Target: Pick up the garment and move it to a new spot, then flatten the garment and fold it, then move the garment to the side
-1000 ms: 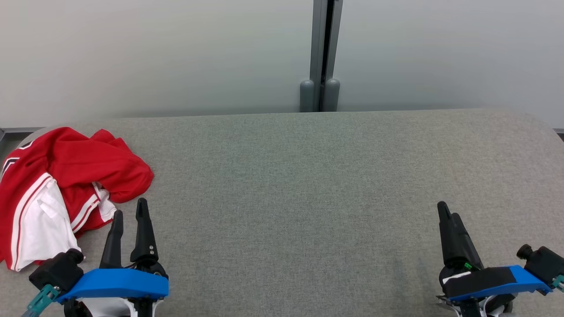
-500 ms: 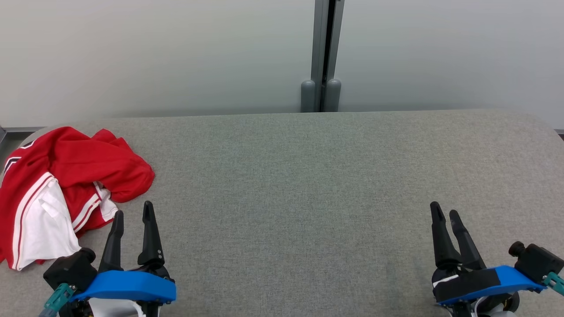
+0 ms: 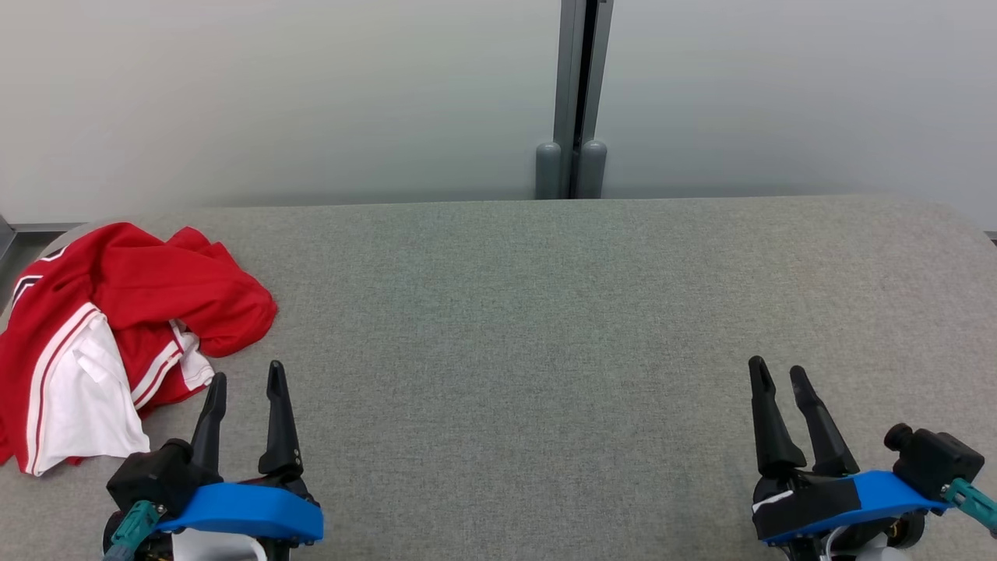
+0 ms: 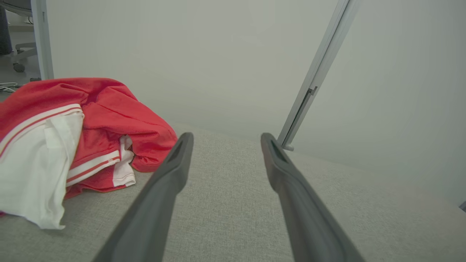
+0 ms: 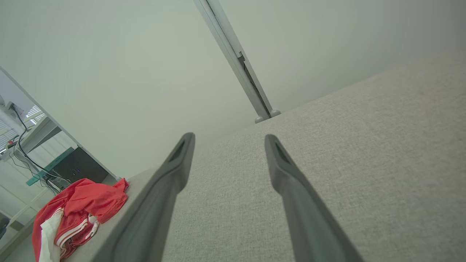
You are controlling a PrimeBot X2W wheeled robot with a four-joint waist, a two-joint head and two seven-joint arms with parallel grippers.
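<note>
**Operator:** What do I have in front of me?

**Spotter:** You face a pale, plain wall [image 3: 273, 93]. Below it a long table [image 3: 545, 312] covered in grey cloth runs across your whole head view, with rounded far corners.

**Operator:** And the garment?

**Spotter:** Your garment [image 3: 132, 296] lies in a crumpled heap at the left end of the table, reaching from near the far left corner down along the left edge. It is red, with white stripes and a white panel turned up on its near side. Nothing holds it. The right wrist view shows the same heap [image 5: 83, 203] far off along the table.

**Operator:** Where are my grippers?

**Spotter:** Both are near the front edge, fingers pointing away from you. Your left gripper [image 3: 248, 372] is just beside the garment's near right side, jaws spread wide with bare table between the fingers. In the left wrist view the heap [image 4: 109, 116] sits ahead and to the left of them. Your right gripper [image 3: 777, 368] is well apart from the garment, toward the right end, jaws also wide and holding nothing.
</note>
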